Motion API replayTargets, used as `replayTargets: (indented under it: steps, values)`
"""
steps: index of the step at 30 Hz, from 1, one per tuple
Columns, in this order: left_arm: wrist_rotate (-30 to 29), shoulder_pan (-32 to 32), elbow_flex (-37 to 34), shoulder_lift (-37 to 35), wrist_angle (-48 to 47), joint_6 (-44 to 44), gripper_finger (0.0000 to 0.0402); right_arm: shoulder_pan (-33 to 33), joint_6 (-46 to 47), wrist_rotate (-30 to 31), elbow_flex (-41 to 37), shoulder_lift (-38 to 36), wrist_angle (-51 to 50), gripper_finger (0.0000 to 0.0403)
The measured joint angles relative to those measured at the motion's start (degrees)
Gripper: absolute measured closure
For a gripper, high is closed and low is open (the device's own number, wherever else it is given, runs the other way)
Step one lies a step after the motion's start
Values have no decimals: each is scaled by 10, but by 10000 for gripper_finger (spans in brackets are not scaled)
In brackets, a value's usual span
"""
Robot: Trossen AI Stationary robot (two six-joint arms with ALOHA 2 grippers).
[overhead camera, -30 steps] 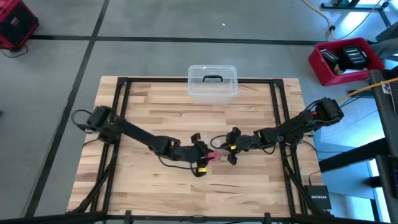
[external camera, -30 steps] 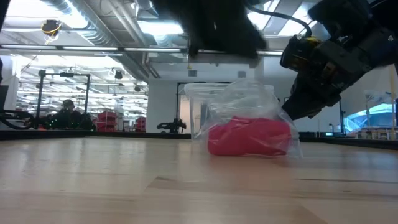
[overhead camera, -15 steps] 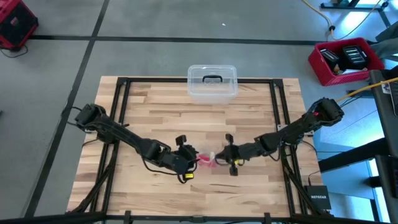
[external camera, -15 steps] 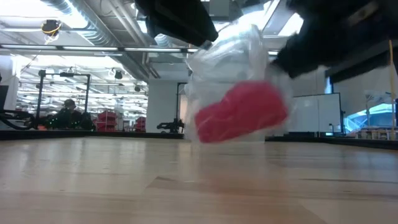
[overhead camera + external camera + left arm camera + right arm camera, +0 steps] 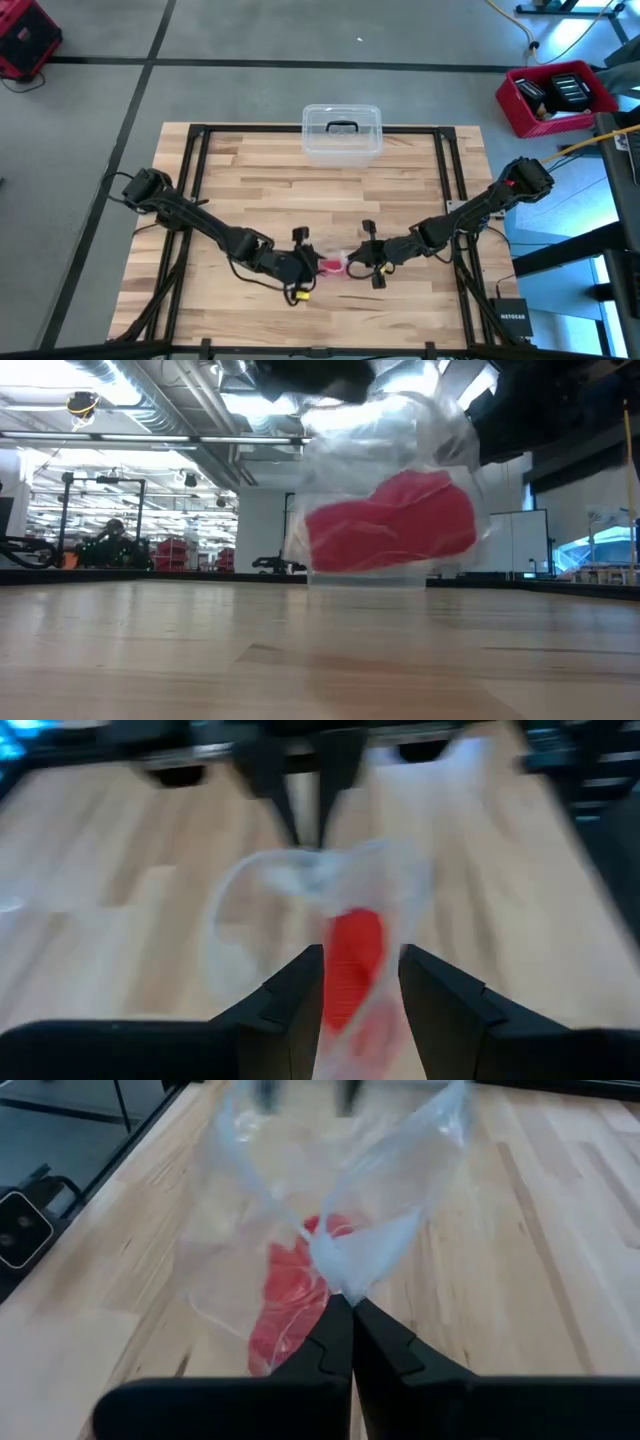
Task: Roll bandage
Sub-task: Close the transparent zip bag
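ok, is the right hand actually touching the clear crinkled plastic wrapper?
Touching. The right wrist view shows the right hand shut, its fingertips pinching a gathered edge of the clear crinkled plastic wrapper, no gap visible.

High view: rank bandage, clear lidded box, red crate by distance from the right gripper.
From the right gripper:
1. Bandage, inside the clear wrapper, right beside it toward the left gripper.
2. Clear lidded box, at the table's far edge.
3. Red crate, on the floor off the table.
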Motion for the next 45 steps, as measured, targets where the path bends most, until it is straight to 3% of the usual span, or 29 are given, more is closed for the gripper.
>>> replayTargets:
  steps: [4, 11, 14, 19, 23, 29, 35, 39, 45]
  values:
    - [24, 8, 0, 16, 0, -9, 298, 0, 3, 0, 0, 0, 8, 398]
    - [39, 17, 0, 18, -10, -19, 393, 0, 59, 0, 8, -2, -15, 392]
    - [22, 10, 0, 6, -18, -22, 392, 0, 60, 1, 51, -24, -135, 361]
    - [-19, -3, 1, -13, -25, -24, 397, 0, 100, -13, 152, -65, -400, 276]
    - [-37, -8, 1, -17, -21, -24, 400, 6, 140, -14, 180, -86, -475, 215]
    - [-61, -8, 1, -17, -18, -24, 400, 45, 134, 33, 110, -81, -332, 169]
    - [-61, -19, 1, -17, -10, 1, 398, 44, 99, 136, 0, -82, -115, 176]
    - [-59, -24, 1, -17, -4, 4, 399, 9, 64, 75, -38, -80, 27, 199]
    - [-60, -25, 1, -16, -3, 2, 400, -37, 46, -42, -45, -78, 93, 245]
